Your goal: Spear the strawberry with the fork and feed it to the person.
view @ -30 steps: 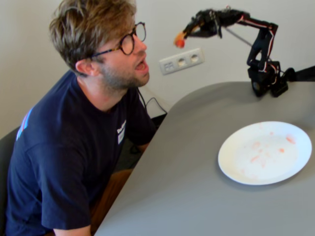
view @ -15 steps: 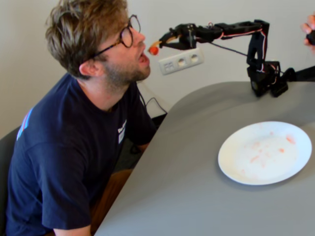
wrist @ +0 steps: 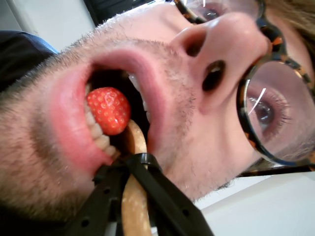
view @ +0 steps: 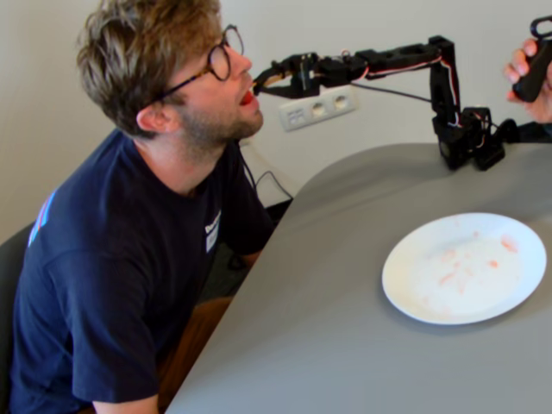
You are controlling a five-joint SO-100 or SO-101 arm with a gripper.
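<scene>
The person (view: 155, 172) leans in from the left of the fixed view with his mouth open at the tip of my black arm. In the wrist view the strawberry (wrist: 109, 110), bright red and seeded, sits between his teeth inside his open mouth (wrist: 123, 98). The pale yellow fork (wrist: 134, 206) runs from my gripper (wrist: 135, 160) up into his mouth; its tines are hidden behind the fruit and lips. My gripper (view: 263, 79) is shut on the fork's handle, right at his lips. In the fixed view the fork and strawberry are too small to make out.
A white plate (view: 414, 267) with pink-orange juice smears (view: 448, 276) lies at the right on the grey table (view: 328, 345). My arm's base (view: 466, 138) stands at the table's far edge. A hand holding a black device (view: 535, 73) shows at the top right. A wall socket (view: 317, 109) is behind.
</scene>
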